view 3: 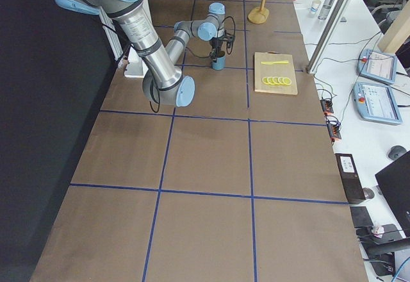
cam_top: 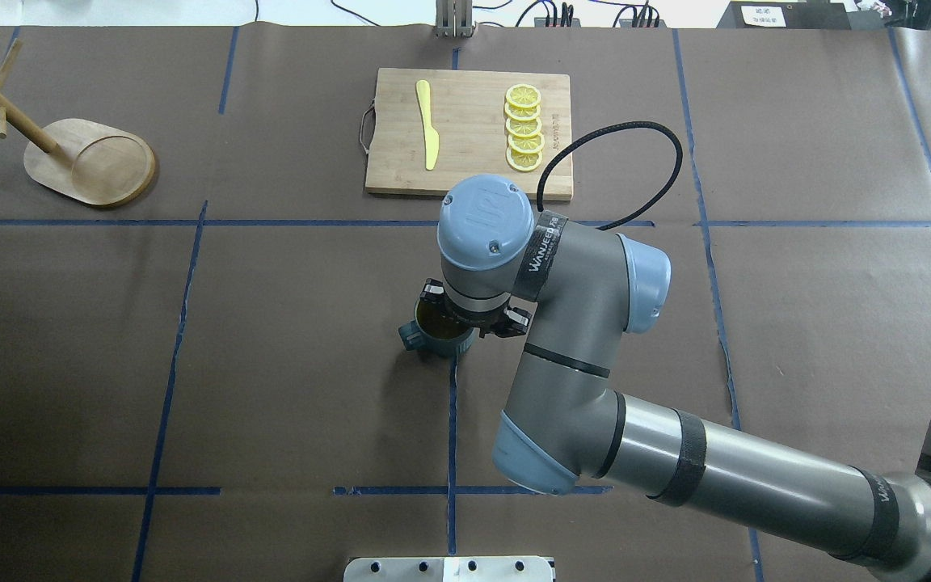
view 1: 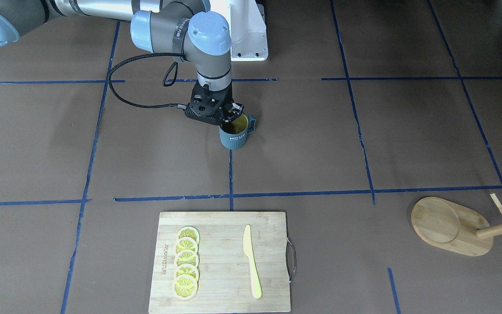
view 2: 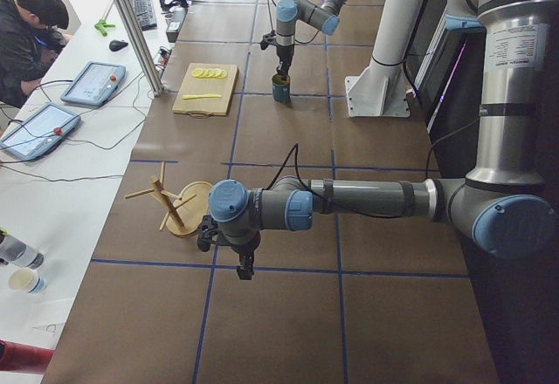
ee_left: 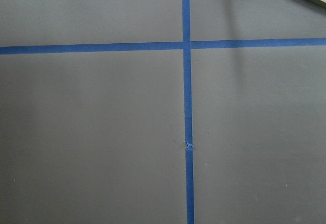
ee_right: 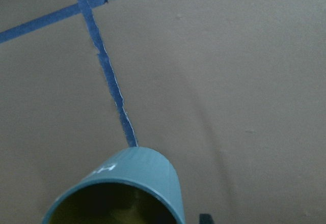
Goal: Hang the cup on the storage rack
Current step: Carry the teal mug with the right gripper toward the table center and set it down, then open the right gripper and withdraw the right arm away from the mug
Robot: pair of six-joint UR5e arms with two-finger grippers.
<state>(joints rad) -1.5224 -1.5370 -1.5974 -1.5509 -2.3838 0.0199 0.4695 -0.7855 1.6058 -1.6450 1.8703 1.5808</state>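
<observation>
The teal-grey cup [view 1: 235, 136] stands upright on the brown table, its handle pointing to the right in the front view and its "HOME" lettering showing. My right gripper [view 1: 235, 114] reaches down at the cup's rim. In the right wrist view a dark fingertip [ee_right: 206, 218] sits just outside the cup [ee_right: 132, 183] wall with a small gap, so the gripper looks open. The bamboo storage rack [cam_top: 90, 162] stands far off at the table's left end. My left gripper [view 2: 244, 262] hangs near the rack [view 2: 175, 209]; it is wide open.
A bamboo cutting board [view 1: 225, 226] with several lemon slices [view 1: 186, 261] and a yellow knife [view 1: 251, 261] lies beyond the cup. Blue tape lines cross the table. A person [view 2: 26, 35] sits at a side desk with tablets.
</observation>
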